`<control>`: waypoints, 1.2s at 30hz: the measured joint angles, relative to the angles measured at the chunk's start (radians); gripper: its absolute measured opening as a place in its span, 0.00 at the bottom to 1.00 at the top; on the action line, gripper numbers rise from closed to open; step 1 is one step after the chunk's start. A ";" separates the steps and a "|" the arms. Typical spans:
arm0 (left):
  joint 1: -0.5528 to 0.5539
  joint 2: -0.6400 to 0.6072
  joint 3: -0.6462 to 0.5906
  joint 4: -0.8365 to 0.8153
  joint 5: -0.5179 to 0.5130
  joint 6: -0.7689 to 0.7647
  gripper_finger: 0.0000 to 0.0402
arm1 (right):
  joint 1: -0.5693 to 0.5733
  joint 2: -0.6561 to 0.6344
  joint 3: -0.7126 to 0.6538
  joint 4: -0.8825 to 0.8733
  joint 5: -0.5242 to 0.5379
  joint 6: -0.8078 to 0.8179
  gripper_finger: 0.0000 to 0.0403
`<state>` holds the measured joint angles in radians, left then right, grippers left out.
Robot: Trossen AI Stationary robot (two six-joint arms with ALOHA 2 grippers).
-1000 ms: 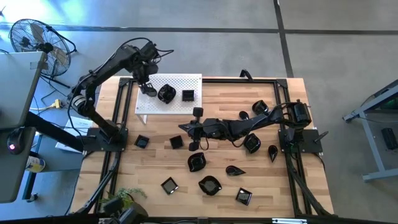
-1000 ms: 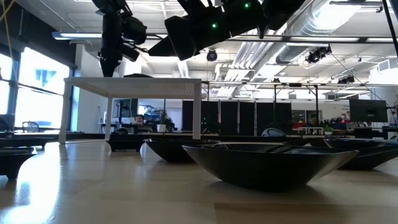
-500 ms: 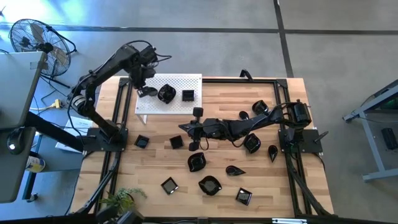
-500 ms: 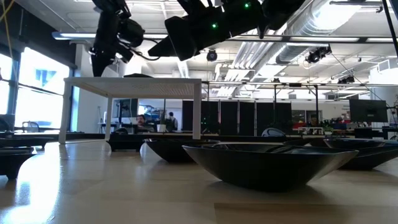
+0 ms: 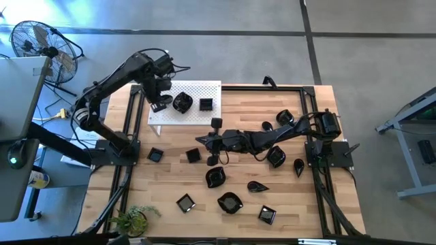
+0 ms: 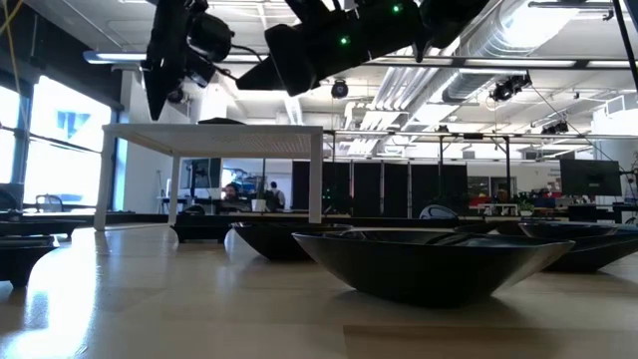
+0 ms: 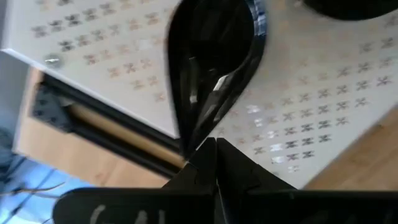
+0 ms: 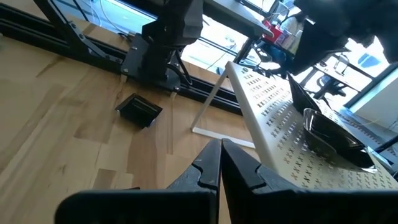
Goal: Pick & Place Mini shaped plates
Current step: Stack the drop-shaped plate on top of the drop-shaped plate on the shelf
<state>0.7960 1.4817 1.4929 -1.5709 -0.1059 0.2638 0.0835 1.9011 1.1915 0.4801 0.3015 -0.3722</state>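
Several glossy black mini plates lie on the wooden table, among them a square one [image 5: 154, 155], a wavy one [image 5: 215, 177] and a teardrop [image 5: 257, 186]. A wavy plate [image 5: 182, 102] and a square plate [image 5: 206, 104] sit on the white perforated board [image 5: 197, 88]. My left gripper [image 5: 158, 105] is at the board's left edge, shut at a teardrop plate [image 7: 214, 68]. My right gripper [image 5: 204, 139] hovers shut over the table's middle and touches nothing; its wrist view shows the shut fingers [image 8: 219, 149]. My left gripper meets the teardrop plate at its pointed tip [image 7: 189, 140], slanting down from above, fingers shut [image 7: 216, 155]. Its own fingers hide the exact place of contact. The plate's wide end [image 7: 224, 25] lies over the board; I cannot tell whether it rests there.
The board stands on thin white legs [image 6: 174, 184] at the table's far left. Black frame rails [image 5: 126, 163] run along both table sides. More plates cluster by the right arm's base [image 5: 284, 117]. A fan [image 5: 30, 37] and a grey desk [image 5: 20, 88] stand beyond the left edge.
My left gripper has moved a little toward the board's left edge and the table's near side, and has tipped slightly. The teardrop plate has gone along with it. The right arm has kept still.
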 joint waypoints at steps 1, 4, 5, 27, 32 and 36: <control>0.001 -0.003 0.000 0.004 -0.026 0.000 0.00 | 0.001 0.000 0.000 0.000 -0.002 0.000 0.00; 0.002 -0.009 0.000 0.053 -0.119 -0.007 0.00 | 0.005 0.000 0.000 0.001 -0.003 -0.001 0.00; 0.002 -0.009 0.000 0.076 -0.145 -0.009 0.00 | 0.005 0.000 0.000 0.001 -0.003 -0.001 0.00; 0.087 -0.021 -0.119 0.141 -0.056 0.092 0.00 | 0.004 0.000 0.000 -0.004 -0.002 -0.002 0.00; 0.087 -0.021 -0.122 0.125 -0.017 0.088 0.00 | 0.004 0.000 0.000 -0.004 -0.002 -0.003 0.00; 0.087 -0.032 -0.122 0.102 0.028 0.079 0.00 | 0.004 0.000 0.000 -0.004 -0.002 -0.003 0.00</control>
<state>0.8829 1.4496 1.3705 -1.4690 -0.0784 0.3431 0.0879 1.9011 1.1915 0.4759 0.2993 -0.3748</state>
